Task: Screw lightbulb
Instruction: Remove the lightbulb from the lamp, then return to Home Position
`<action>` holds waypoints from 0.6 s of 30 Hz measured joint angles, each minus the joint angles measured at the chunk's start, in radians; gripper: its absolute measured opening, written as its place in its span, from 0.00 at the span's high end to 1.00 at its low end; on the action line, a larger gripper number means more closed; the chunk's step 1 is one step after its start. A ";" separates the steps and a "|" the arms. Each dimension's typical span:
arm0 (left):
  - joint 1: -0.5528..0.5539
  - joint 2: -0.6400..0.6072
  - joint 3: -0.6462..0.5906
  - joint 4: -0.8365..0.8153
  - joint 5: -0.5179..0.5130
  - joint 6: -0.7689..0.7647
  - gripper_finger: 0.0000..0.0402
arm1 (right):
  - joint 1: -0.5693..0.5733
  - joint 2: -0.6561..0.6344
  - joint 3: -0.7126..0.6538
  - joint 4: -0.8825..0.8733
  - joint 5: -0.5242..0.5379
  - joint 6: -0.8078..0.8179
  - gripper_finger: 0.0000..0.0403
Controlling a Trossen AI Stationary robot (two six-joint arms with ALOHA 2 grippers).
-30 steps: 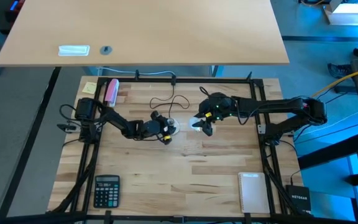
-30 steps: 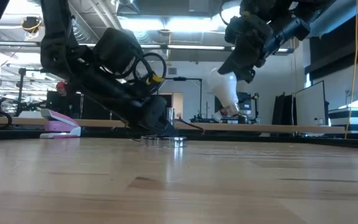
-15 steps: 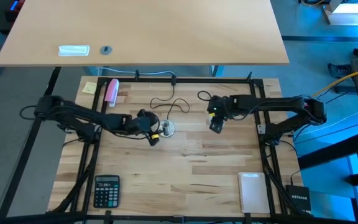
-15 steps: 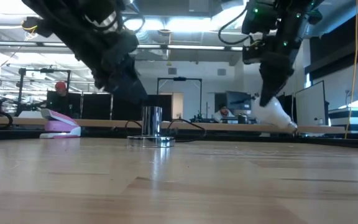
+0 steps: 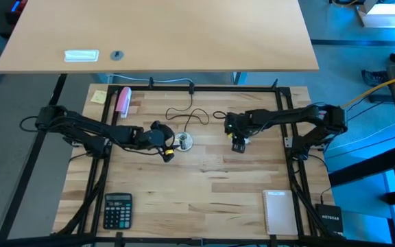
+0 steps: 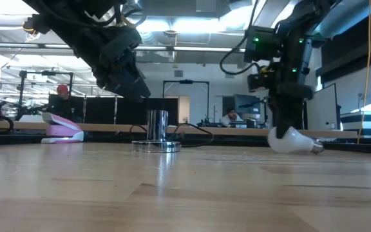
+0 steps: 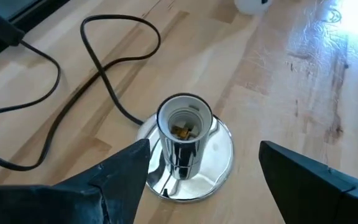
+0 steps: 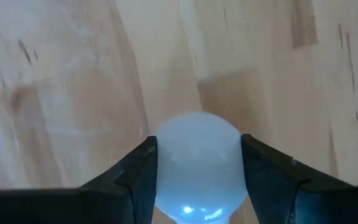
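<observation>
bulb (image 6: 291, 140): small, white, matte, rounded globe tapering to a narrow darker screw base; lies on its side on the desk (image 5: 211, 185), base pointing away from the socket; right of desk centre, well apart from socket.
bulb, right wrist view (image 8: 197, 163): smooth pale dome between my two dark fingers (image 8: 135, 177), both touching its sides.
right gripper (image 5: 238, 145): mine, pointing down at the desk, narrow, closed around the bulb globe.
left gripper (image 7: 201, 171): mine, wide, holding nothing; fingers up and to the left of the socket, clear of it.
socket (image 7: 184, 134): upright shiny silver tube on a round mirror-like base plate; open top, brass contact inside.
cord (image 7: 104, 81): thin, black, looping across the boards from the socket base.
desk: pale wood planks, visible grain, black metal frame.
calculator (image 5: 117, 209): dark, flat, near-left corner.
pink-and-white object (image 5: 123, 100): long, far-left corner.
notepad (image 5: 280, 211): white, rectangular, near-right corner.
</observation>
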 joint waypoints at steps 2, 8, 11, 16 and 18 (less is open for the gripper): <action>-0.005 0.000 0.000 -0.002 0.000 0.000 0.27 | 0.000 0.012 0.002 0.048 0.000 0.000 0.50; -0.010 0.000 0.000 0.000 0.000 0.000 0.27 | 0.000 0.014 0.008 0.065 -0.012 0.000 0.34; -0.010 -0.002 0.001 0.001 0.000 0.000 0.27 | 0.000 0.015 0.043 -0.037 -0.011 -0.014 0.23; -0.014 -0.069 0.069 -0.063 0.001 0.029 0.27 | 0.000 -0.016 0.210 -0.287 0.045 -0.029 0.12; -0.018 -0.118 0.112 -0.117 0.002 0.056 0.27 | 0.000 -0.048 0.277 -0.350 0.039 -0.039 0.11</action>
